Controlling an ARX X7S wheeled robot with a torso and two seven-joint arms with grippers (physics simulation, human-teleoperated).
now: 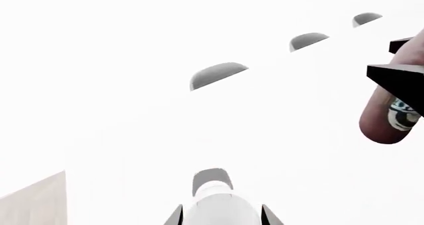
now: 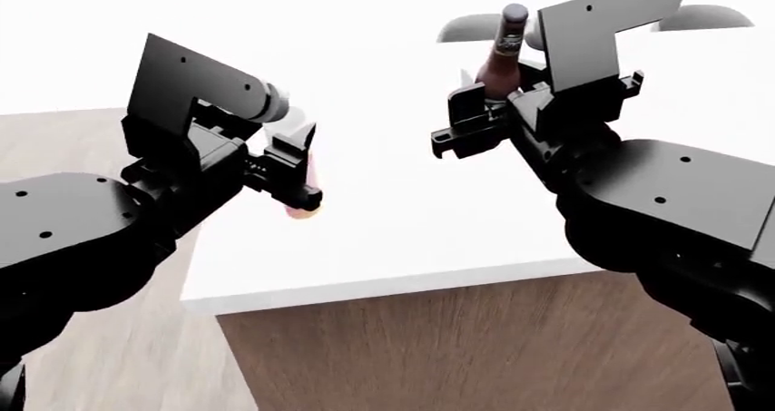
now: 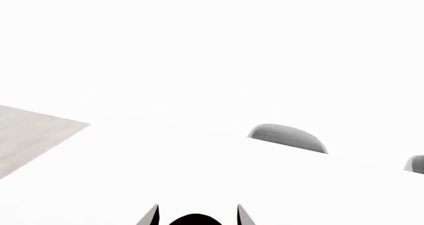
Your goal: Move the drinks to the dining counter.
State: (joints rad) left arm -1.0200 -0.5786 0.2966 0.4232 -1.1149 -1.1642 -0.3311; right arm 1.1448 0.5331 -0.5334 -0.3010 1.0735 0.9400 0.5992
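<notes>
My left gripper [image 2: 297,171] is shut on the slim pink-and-yellow bottle [image 2: 303,202]. Its white top shows between the jaws in the left wrist view [image 1: 219,205]. The bottle hangs over the left part of the white dining counter [image 2: 400,211]. I cannot tell whether it touches the top. My right gripper [image 2: 491,102] is shut on the dark brown beer bottle [image 2: 499,57], upright over the counter's far right part, its base hidden. Its dark cap [image 3: 195,220] sits above the right jaws. The beer bottle also shows in the left wrist view [image 1: 384,118].
The counter's brown wood-panel side [image 2: 460,347] faces me. Its left edge drops to a pale wood floor [image 2: 73,148]. Grey rounded stool tops [image 2: 466,25] stand beyond the far edge. They also show in the left wrist view [image 1: 219,75] and the right wrist view [image 3: 288,137].
</notes>
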